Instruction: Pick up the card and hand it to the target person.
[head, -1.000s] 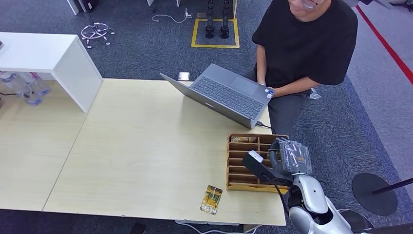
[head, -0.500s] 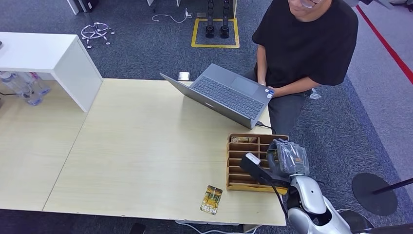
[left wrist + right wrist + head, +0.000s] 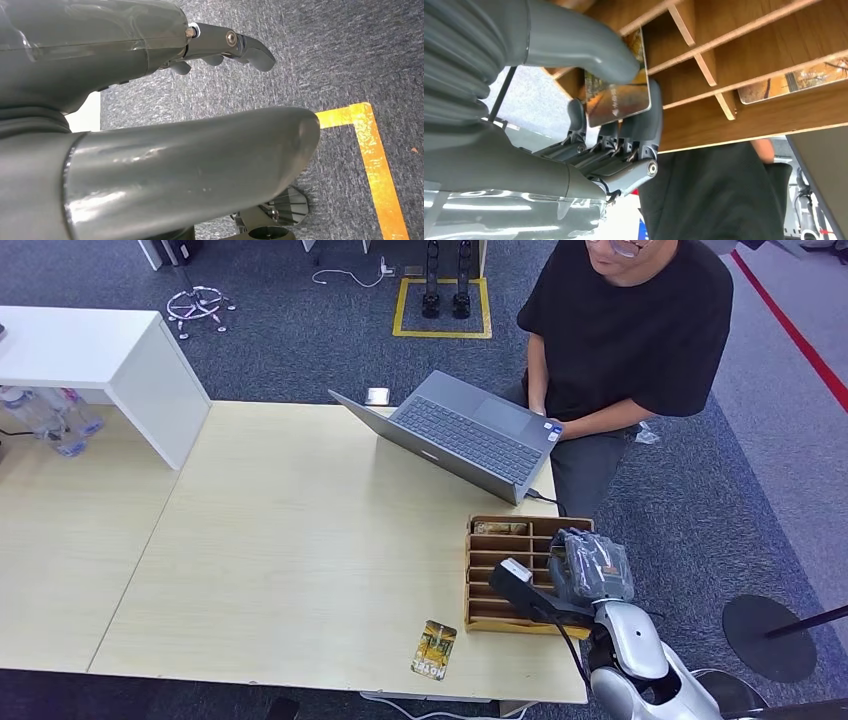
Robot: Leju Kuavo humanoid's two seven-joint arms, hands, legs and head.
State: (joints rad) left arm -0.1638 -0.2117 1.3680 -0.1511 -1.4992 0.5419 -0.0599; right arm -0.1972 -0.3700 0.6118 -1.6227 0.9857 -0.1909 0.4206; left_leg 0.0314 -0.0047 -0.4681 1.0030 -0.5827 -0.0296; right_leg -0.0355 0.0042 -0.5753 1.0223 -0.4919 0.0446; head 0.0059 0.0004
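Observation:
My right hand (image 3: 590,568) hovers over the right side of a wooden divided tray (image 3: 488,585) near the table's front right corner. In the right wrist view that hand (image 3: 624,145) pinches a card (image 3: 618,97) with an orange-brown picture between thumb and fingers, close above the tray's dividers (image 3: 704,65). A second card (image 3: 794,82) lies in one compartment (image 3: 499,527). A third, yellow-green card (image 3: 433,648) lies flat on the table left of the tray. The person (image 3: 625,330) in a black shirt sits across the far right corner. My left hand (image 3: 220,50) hangs over the carpet, holding nothing, fingers apart.
An open grey laptop (image 3: 460,435) stands in front of the person, just beyond the tray. A white box-shaped stand (image 3: 120,365) sits at the table's far left, with plastic bottles (image 3: 45,420) beside it. The light wooden table (image 3: 280,540) stretches left of the tray.
My right hand has edged slightly to the left over the tray, with the card still pinched. The things on the table have stayed put.

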